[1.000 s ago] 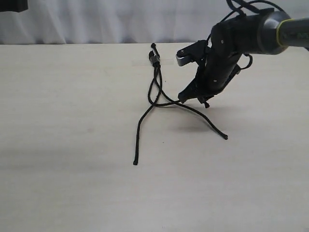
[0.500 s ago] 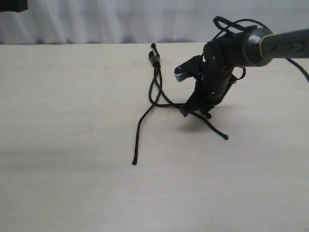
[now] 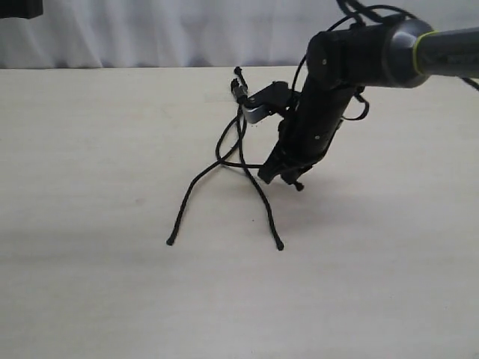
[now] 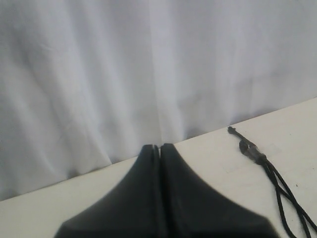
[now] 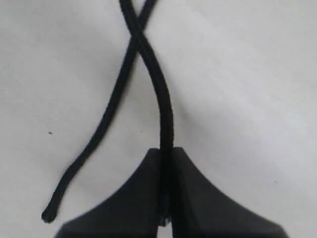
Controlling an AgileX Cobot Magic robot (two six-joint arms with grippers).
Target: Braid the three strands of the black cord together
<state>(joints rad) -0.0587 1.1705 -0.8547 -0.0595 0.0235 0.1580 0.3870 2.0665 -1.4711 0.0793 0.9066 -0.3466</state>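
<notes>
The black cord lies on the pale table with its bound head (image 3: pixel 239 88) at the far middle; the same head (image 4: pixel 250 150) shows in the left wrist view. One strand (image 3: pixel 191 196) runs to the near left. A second strand (image 3: pixel 266 211) ends in a knobbed tip near the middle. My right gripper (image 3: pixel 275 176) is low over the table, shut on the third strand (image 5: pixel 161 99), which crosses another strand (image 5: pixel 106 119) just ahead of the fingers. My left gripper (image 4: pixel 159 148) is shut on nothing, held off the table to the left of the head.
A white curtain (image 3: pixel 150 30) hangs behind the table's far edge. The right arm's thick cables (image 3: pixel 359 15) loop above its wrist. A dark object (image 3: pixel 19 7) sits at the top left corner.
My right gripper has swung left toward the cord's middle with its strand. Both free strands slid left; the tip that lay to the right now lies near the middle.
</notes>
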